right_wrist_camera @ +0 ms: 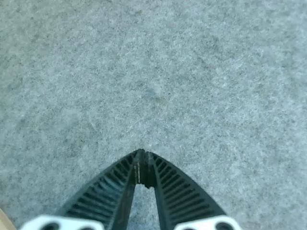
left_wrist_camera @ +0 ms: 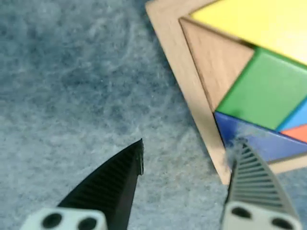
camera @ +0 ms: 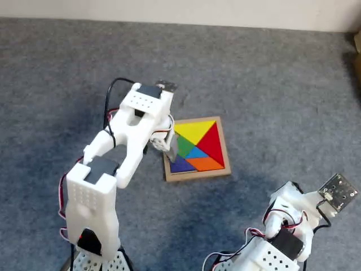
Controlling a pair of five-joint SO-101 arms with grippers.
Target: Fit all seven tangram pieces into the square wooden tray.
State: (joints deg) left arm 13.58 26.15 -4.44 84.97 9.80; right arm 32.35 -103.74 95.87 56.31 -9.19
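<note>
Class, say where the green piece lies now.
In the high view the green piece lies in the tray, at its left side, between the yellow piece and the dark blue piece.

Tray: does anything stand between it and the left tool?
Nothing visible does. The open left tool is at a corner of the tray, one jaw over the rim by the blue piece.

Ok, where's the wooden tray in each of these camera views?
High view: the wooden tray lies right of centre, beside the left claw.
Left wrist view: the tray's rim runs close past the open left claw.
Right wrist view: grey carpet ahead of the shut right claw.
Shared landmark: the green piece, next to a bare wooden gap inside the tray.
</note>
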